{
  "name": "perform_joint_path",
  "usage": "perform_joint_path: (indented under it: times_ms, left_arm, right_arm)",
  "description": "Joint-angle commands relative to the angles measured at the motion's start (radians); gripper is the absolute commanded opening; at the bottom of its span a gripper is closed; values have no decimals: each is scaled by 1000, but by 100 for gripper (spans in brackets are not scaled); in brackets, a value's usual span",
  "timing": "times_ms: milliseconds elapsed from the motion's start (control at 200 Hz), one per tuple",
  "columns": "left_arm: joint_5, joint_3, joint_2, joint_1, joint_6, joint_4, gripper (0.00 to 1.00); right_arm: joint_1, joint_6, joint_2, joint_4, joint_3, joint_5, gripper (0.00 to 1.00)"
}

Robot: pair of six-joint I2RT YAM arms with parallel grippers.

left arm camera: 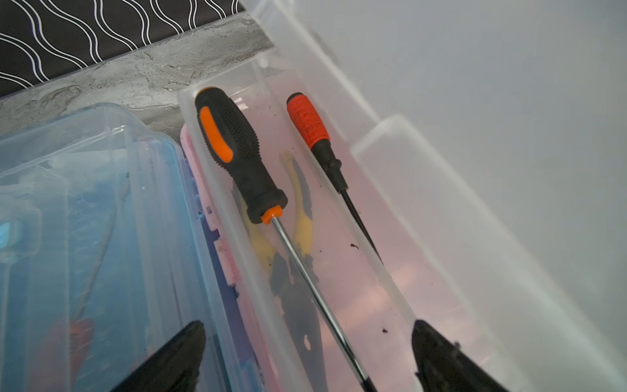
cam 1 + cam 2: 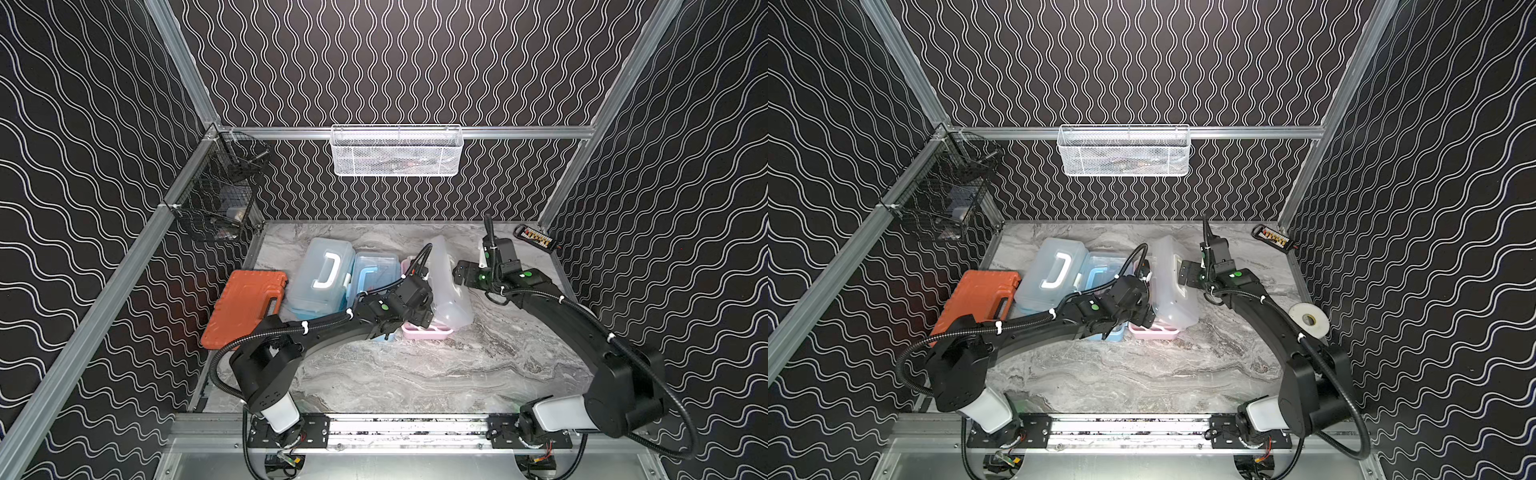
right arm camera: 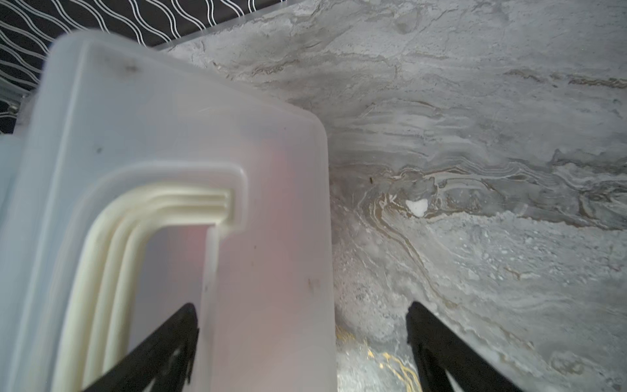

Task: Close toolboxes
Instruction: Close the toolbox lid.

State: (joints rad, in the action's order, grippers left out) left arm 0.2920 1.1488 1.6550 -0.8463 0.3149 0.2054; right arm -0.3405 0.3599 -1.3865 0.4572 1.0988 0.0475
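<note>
Three toolboxes stand in a row at the back. The large light-blue toolbox and the small light-blue toolbox have their clear lids down. The pink toolbox is open, its translucent lid raised and leaning right. My left gripper hangs open over the pink box's tray, above a black-and-orange screwdriver and a red-handled tool. My right gripper is open at the lid's outer side, and the edge of the lid lies between its fingers. It grips nothing.
An orange hard case lies left of the boxes. On the back wall hangs a white mesh basket, and in the left corner a black wire basket. A black bit holder and a tape roll lie on the right.
</note>
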Motion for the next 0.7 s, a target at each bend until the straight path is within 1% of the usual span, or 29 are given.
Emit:
perform_joint_path:
  times_ms: [0,210,345,476,481,506,691]
  left_arm:
    - [7,-7,4,2,29,-70,99]
    - [26,0,22,1,15,-45,99]
    - [50,18,21,1,-6,-19,99]
    - [57,33,14,1,-20,-10,99]
    - [57,33,14,1,-20,-10,99]
    - [57,34,12,1,-23,-11,99]
    - [69,54,14,0,-38,7,99]
  right_arm:
    - [-3,-47,61,84,10,21,99]
    - [-22,-22,166,81,-7,-88,99]
    - [-67,0,207,74,3,-107,99]
    - [-110,3,184,110,22,-49,99]
    - [-130,4,182,111,22,-49,99]
    - [-144,4,175,114,21,-37,99]
    - [-185,13,109,131,18,23,99]
